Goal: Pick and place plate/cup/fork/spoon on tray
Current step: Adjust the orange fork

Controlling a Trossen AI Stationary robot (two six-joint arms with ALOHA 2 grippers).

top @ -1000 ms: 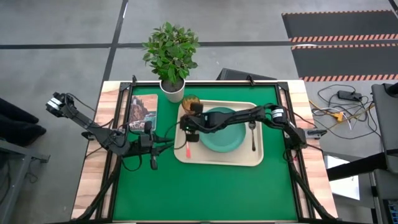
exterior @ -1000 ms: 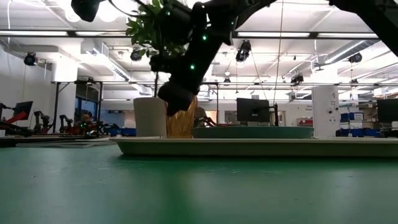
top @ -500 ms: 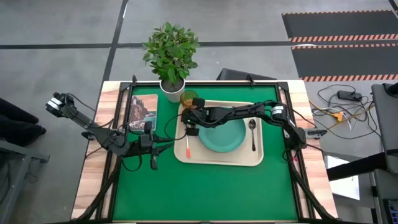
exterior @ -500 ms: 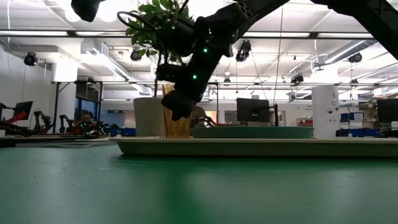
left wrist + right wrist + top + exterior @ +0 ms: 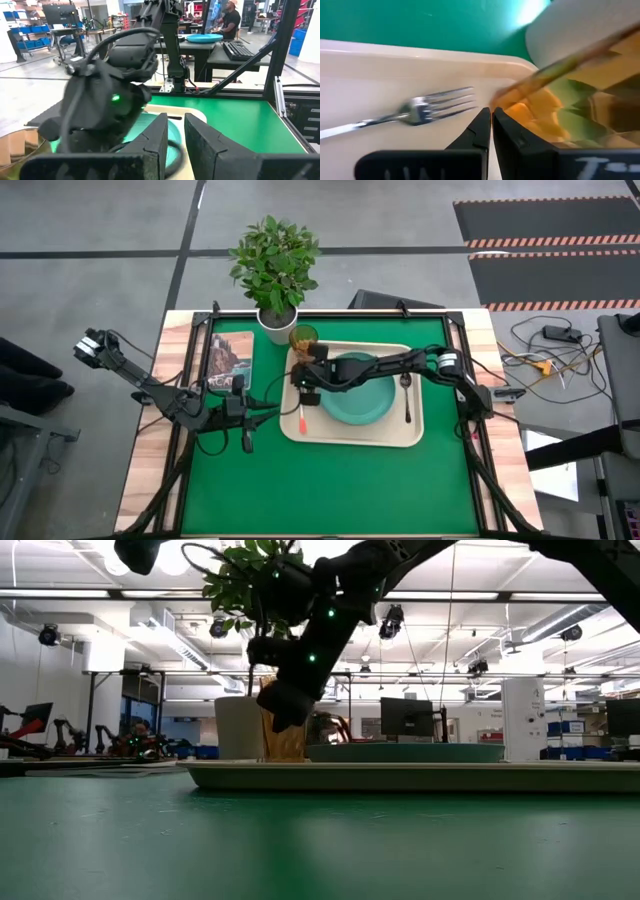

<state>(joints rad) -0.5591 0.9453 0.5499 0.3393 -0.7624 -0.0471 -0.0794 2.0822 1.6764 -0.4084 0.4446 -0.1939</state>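
amber cup (image 5: 304, 337) on tray (image 5: 400, 435); right claw (image 5: 303, 373) clenched, empty; left claw (image 5: 262, 415) state unclear

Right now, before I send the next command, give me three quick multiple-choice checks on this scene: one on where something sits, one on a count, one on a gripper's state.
1. Where is the spoon?
A. On the tray, beside the plate on the side away from the fork
B. On the green mat near the left gripper
C. Inside the cup

2. How many pieces of tableware are on the tray?
A. Two
B. Three
C. Four

3. How does the right gripper stand?
A. Wide open
B. Shut, empty
C. Clamped on the fork

Answers:
1 A: the high view shows it on the tray beside the plate.
2 C: plate, cup, fork and spoon all lie inside the rim.
3 B: the right wrist view shows its fingers together with nothing between them.
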